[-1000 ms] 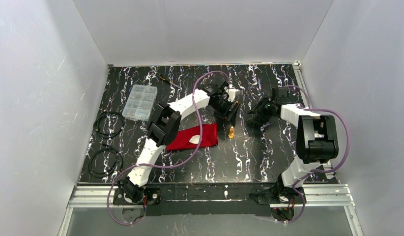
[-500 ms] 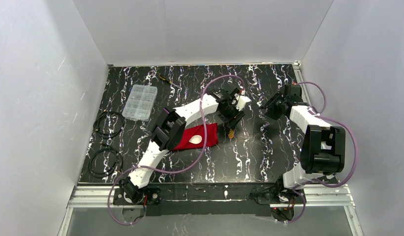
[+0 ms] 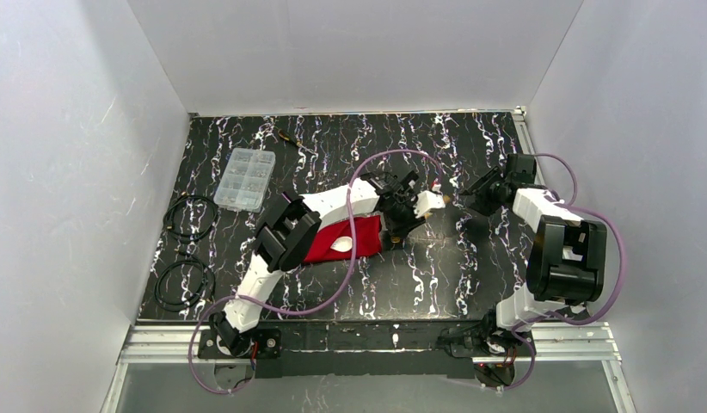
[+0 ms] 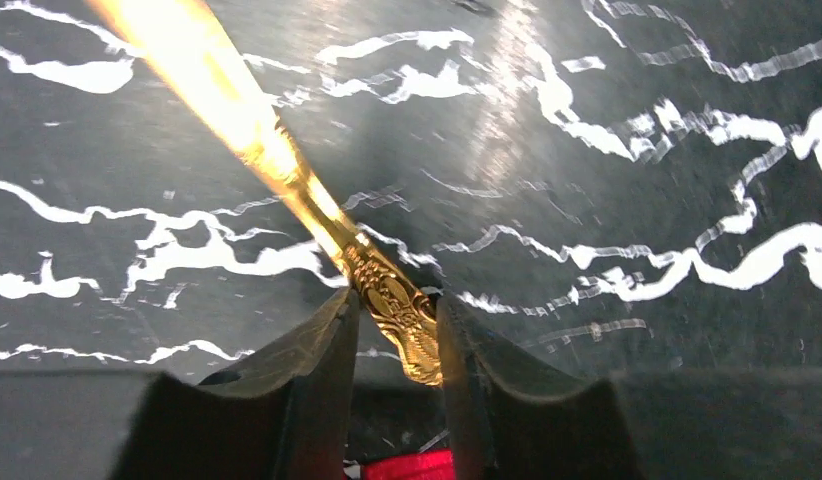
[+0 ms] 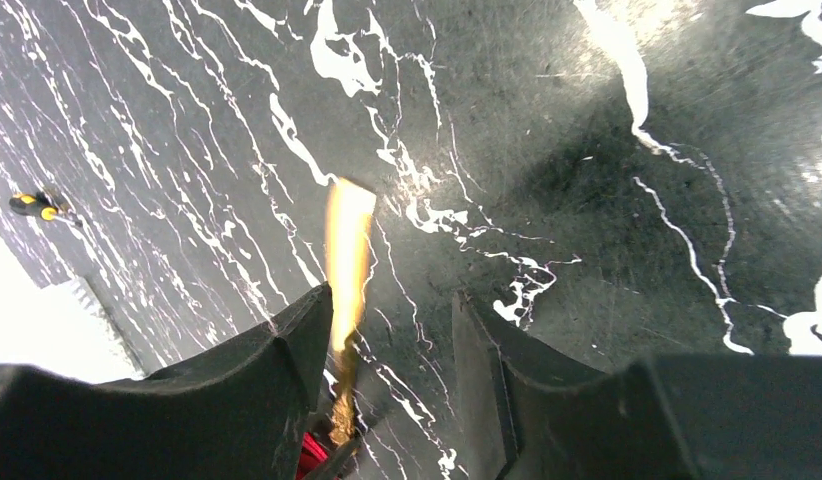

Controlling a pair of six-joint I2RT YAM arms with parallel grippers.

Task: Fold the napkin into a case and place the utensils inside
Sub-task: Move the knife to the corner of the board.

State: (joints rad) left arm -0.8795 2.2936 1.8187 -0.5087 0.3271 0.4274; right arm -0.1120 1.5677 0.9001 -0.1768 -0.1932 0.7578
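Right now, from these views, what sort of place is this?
Probably a robot test booth: plain white walls enclose a black marbled table, with two arms bolted at its near edge.

The enclosure was bounded by three plain white walls: a back wall (image 3: pixel 350 52), a left wall (image 3: pixel 66 172) and a right wall (image 3: pixel 642 103), all bare and matte. The table (image 3: pixel 436 284) had a black top with white marble-like veining. Its surface was glossy and showed soft glare patches in the close views. An aluminium rail (image 3: pixel 376 340) ran along the near edge, with a grey surface (image 3: pixel 376 387) beyond it. Lighting was even and diffuse, casting faint shadows. At the left side lay a clear compartment box (image 3: pixel 244 178) and black cable coils (image 3: pixel 191 217). A small black-and-yellow tool (image 3: pixel 290 138) lay near the back wall.
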